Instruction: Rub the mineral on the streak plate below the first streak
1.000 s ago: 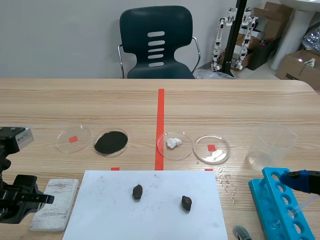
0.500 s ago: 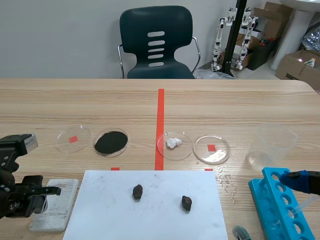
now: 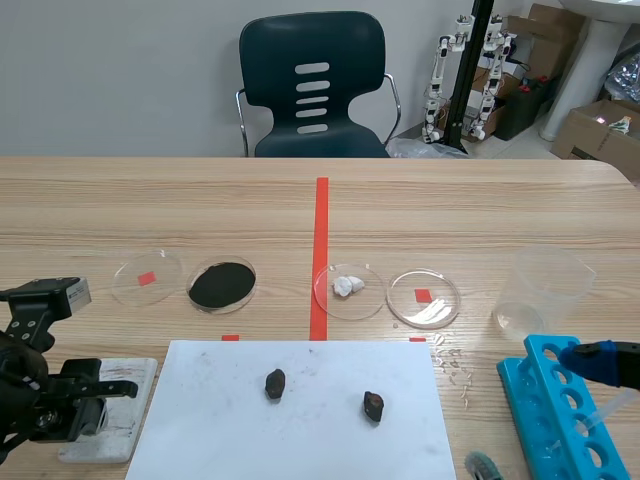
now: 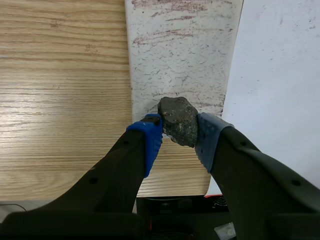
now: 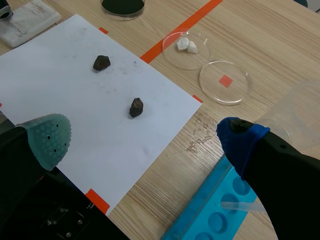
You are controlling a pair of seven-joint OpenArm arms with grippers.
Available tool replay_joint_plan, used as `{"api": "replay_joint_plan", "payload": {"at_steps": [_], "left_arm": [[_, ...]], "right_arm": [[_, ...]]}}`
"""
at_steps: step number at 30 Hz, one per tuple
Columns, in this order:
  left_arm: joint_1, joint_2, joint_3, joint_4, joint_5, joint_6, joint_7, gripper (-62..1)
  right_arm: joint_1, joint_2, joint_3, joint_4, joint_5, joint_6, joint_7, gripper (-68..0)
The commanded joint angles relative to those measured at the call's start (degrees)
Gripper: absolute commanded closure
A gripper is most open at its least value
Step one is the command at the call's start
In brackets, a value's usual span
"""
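Left gripper (image 4: 178, 136) clamped on rough dark-grey mineral (image 4: 178, 119), low on white rectangular streak plate (image 4: 180, 60); stroke may slip off edge. Right gripper (image 5: 144, 140) fingers apart.

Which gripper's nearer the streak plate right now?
Left. The left gripper holds the mineral over the streak plate's near end; the right gripper is open far off, past the paper, by the blue rack.

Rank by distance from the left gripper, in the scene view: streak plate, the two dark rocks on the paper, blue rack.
1. streak plate, under the left gripper and mineral.
2. left rock, right of the plate.
3. right rock, farther right.
4. blue rack, far right.
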Motion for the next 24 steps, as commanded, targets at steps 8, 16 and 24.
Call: {"api": "replay_joint_plan", "payload": {"at_steps": [8, 16, 24], "left_arm": [[-1.8, -0.3, 2.9, -0.8, 0.2, 0.6, -0.4, -12.6], [-1.8, -0.3, 2.9, -2.4, 1.8, 1.8, -1.1, -12.6], [-1.8, -0.2, 2.9, -4.2, 1.8, 1.8, -1.7, -12.6]], "right_arm": [[0.3, 0.3, 0.2, 0.7, 0.6, 0.0, 1.0, -61.0], [0.3, 0.3, 0.2, 0.7, 0.6, 0.0, 1.0, -61.0], [0.3, 0.3, 0.2, 0.7, 0.6, 0.0, 1.0, -61.0]]}}
